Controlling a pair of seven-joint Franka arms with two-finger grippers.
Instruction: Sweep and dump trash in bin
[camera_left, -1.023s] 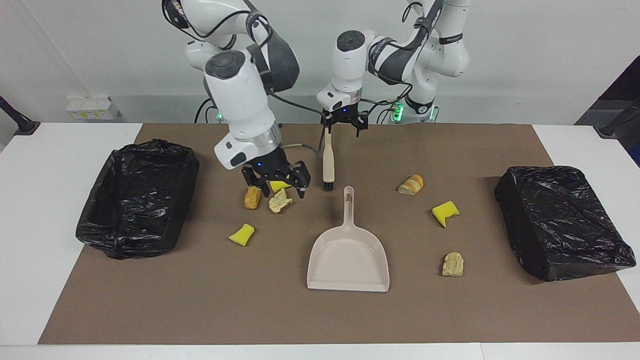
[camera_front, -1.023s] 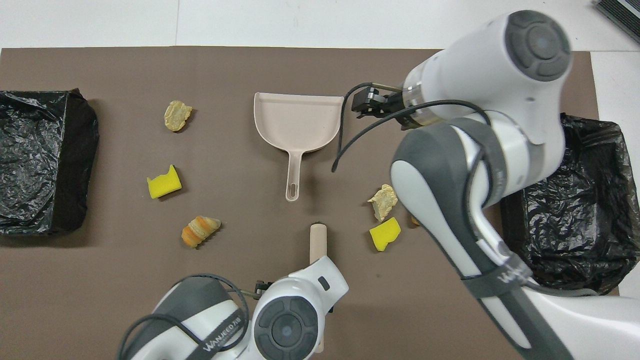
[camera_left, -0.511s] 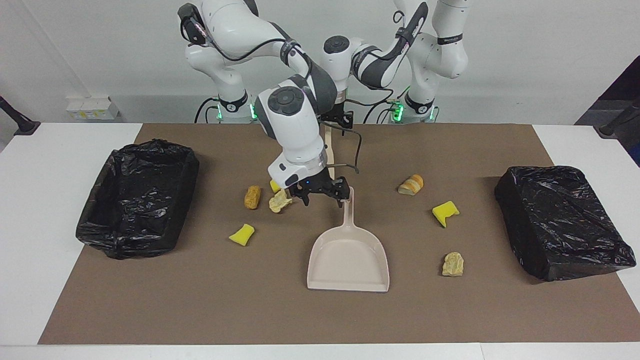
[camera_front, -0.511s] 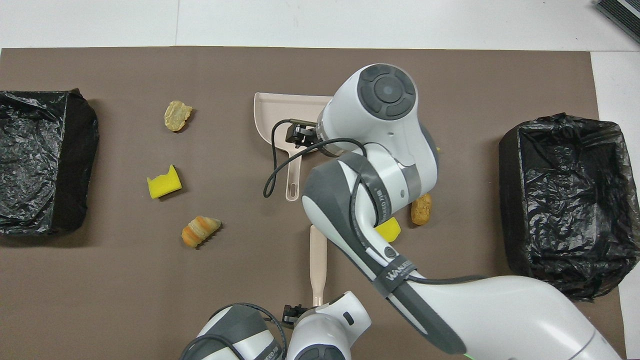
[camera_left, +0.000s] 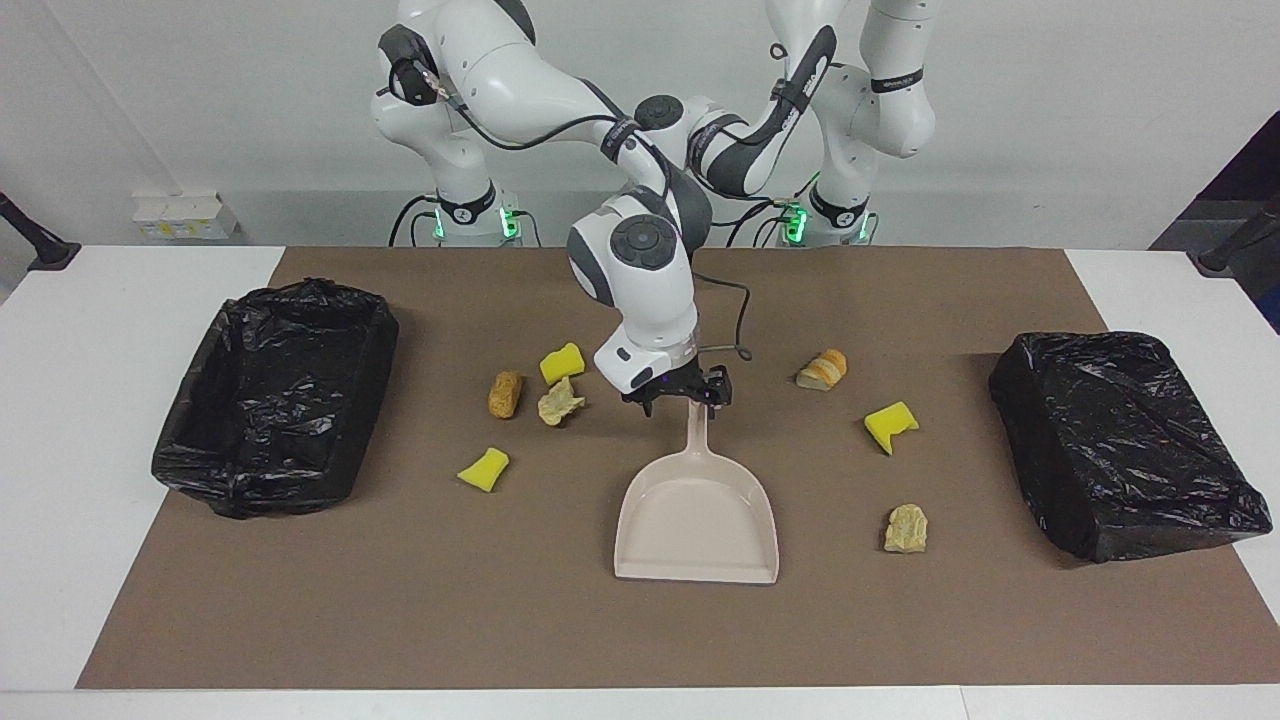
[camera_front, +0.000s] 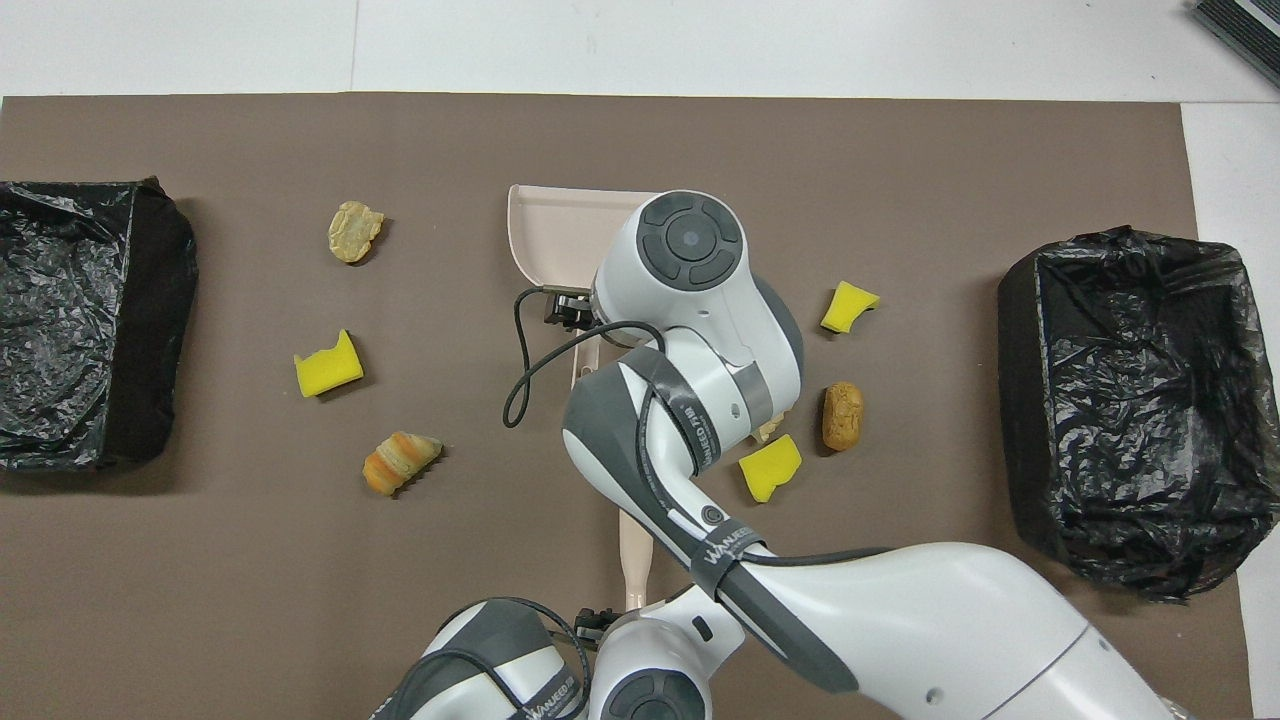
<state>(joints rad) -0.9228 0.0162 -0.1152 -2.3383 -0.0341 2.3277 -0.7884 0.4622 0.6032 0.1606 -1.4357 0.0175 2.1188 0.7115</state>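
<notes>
Seven scraps of trash lie on the brown mat (camera_left: 400, 600), and all are clear of the right claw (camera_left: 680, 403). That claw is above the end of the dustpan's (camera_left: 697, 515) handle, with its fingers apart. I cannot tell whether either finger touches the handle. The pan's open mouth points away from the robots.

From the claw toward the right arm's end of the table there are four pieces. A pale paper wad (camera_left: 560, 402) is the closest, just beside the claw. A yellow sponge chunk (camera_left: 562, 362) touches the wad on the robots' side, and a brown bread piece (camera_left: 506, 394) lies next to it. A second yellow sponge (camera_left: 484, 468) lies apart from these. Well past them is an open bin (camera_left: 275, 395) lined with a black bag.

From the claw toward the left arm's end there are three pieces: a striped bread piece (camera_left: 823, 369), a notched yellow sponge (camera_left: 890, 426) and another paper wad (camera_left: 906, 528). A second black-bagged bin (camera_left: 1125, 440) stands well apart from them.

The left claw (camera_front: 598, 622) waits near the robots' edge of the mat at the beige brush (camera_front: 634, 555) handle. The right arm hides it in the facing view, so I cannot tell whether it is gripping the brush.
</notes>
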